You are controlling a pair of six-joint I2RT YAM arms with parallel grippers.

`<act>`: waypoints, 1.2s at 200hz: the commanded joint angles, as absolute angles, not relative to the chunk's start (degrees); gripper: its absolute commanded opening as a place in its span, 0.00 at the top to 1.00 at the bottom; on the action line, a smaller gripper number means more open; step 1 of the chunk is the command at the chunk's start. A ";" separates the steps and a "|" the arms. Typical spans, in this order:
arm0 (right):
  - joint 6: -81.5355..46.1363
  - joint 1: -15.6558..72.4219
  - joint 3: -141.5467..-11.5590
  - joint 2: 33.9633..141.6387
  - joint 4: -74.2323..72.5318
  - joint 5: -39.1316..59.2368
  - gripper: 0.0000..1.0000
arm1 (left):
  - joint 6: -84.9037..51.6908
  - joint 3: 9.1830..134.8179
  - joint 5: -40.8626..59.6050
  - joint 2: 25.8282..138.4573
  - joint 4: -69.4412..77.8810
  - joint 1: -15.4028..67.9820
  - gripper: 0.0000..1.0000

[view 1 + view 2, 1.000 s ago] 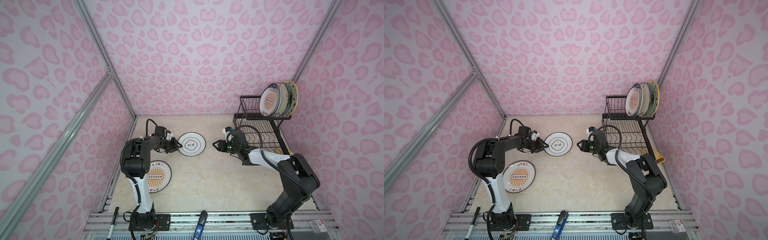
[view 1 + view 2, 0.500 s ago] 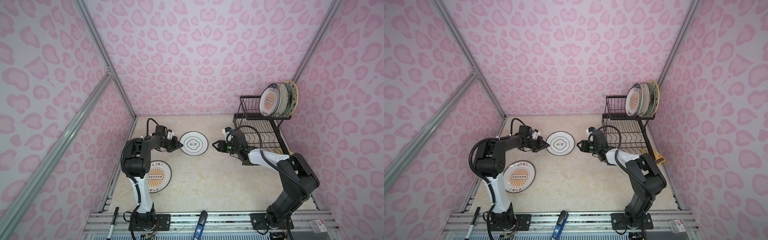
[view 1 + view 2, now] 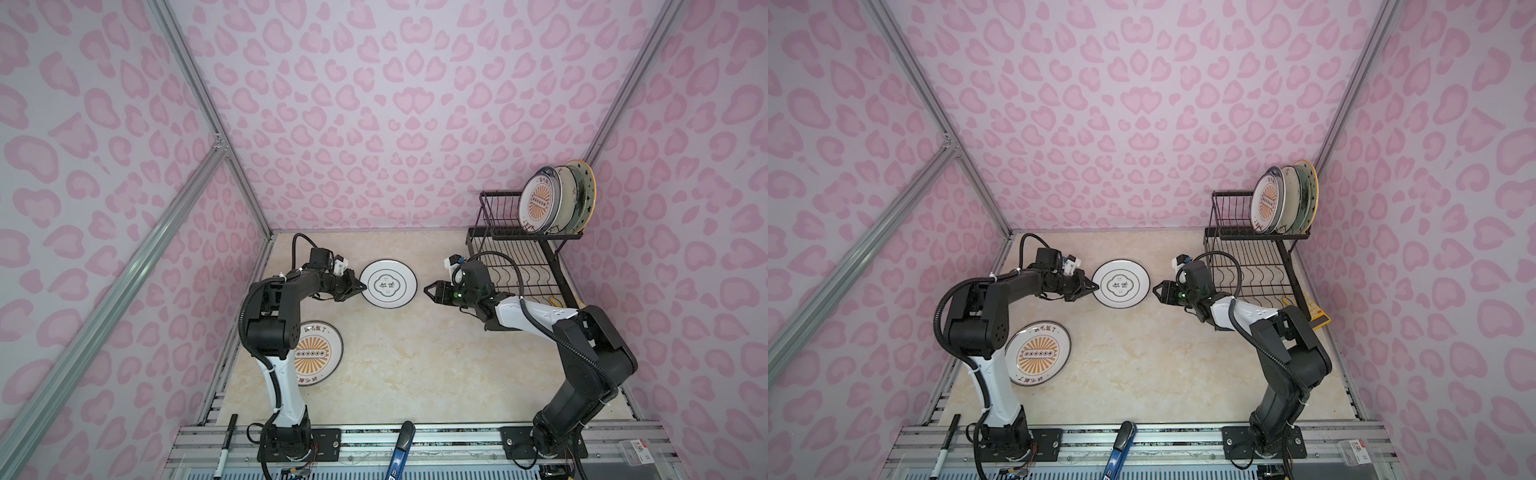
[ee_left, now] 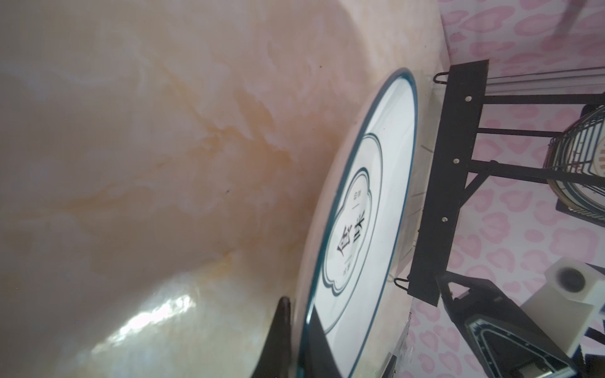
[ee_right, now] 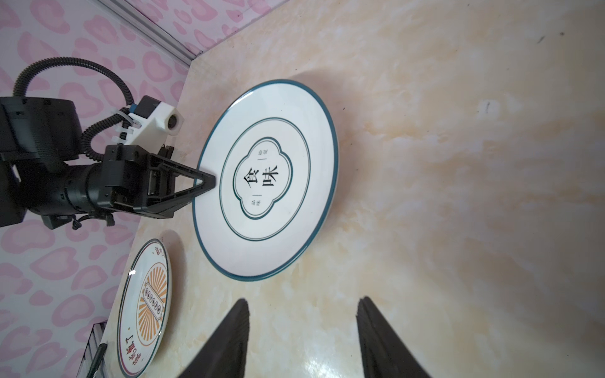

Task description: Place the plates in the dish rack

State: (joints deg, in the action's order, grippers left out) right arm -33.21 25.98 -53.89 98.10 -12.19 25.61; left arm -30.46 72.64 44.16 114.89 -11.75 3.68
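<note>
A white plate with a black emblem and dark rim [image 3: 388,284] [image 3: 1121,284] [image 5: 268,183] lies mid-table. My left gripper [image 3: 362,286] [image 3: 1095,286] [image 4: 299,311] [image 5: 209,181] is shut on that plate's left rim, one finger over it and one under. My right gripper [image 3: 428,289] [image 3: 1156,289] [image 5: 302,304] stands open and empty, a short way right of the plate. An orange-sunburst plate [image 3: 318,353] [image 3: 1038,353] [image 5: 147,307] lies flat at the front left. The black wire dish rack [image 3: 536,237] [image 3: 1258,237] [image 4: 435,183] holds at least four upright plates [image 3: 540,203] [image 3: 1268,203] on its upper tier.
The rack's slotted lower tier [image 3: 515,270] sits right behind my right wrist. A yellow object [image 3: 557,300] lies by the rack's foot. A black marker [image 3: 226,440] and a blue-handled tool [image 3: 399,449] rest on the front rail. Pink walls enclose the table on three sides.
My left gripper has shut on the emblem plate's rim, and the plate has shifted slightly right. My right gripper has opened a little wider.
</note>
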 commanded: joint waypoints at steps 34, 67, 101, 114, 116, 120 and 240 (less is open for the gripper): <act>-32.77 25.93 -54.71 99.00 -12.48 26.59 0.46 | -30.81 73.30 50.43 110.69 -7.98 3.74 0.97; -32.60 25.68 -54.99 98.59 -12.14 26.78 0.46 | -30.59 72.99 50.75 110.03 -8.05 4.03 0.97; -31.29 25.41 -56.89 99.08 -11.00 27.07 0.46 | -30.39 73.21 51.20 110.12 -6.82 5.41 0.97; -30.25 24.77 -58.69 99.76 -9.54 27.07 0.46 | -30.45 73.39 51.58 110.43 -6.28 6.22 0.97; -30.06 24.65 -58.92 99.85 -9.37 27.16 0.46 | -30.49 73.39 51.63 110.40 -6.25 6.37 0.97; -29.89 24.36 -59.34 100.05 -9.17 27.32 0.46 | -30.56 73.44 51.69 110.43 -5.97 6.55 0.97; -30.13 22.85 -62.81 102.92 -9.75 30.42 0.73 | -31.15 73.64 52.75 109.86 -2.77 9.80 0.97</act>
State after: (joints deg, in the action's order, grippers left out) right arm -29.91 22.76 -62.30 102.19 -9.13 28.91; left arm -31.42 72.88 50.15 110.39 -5.65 9.56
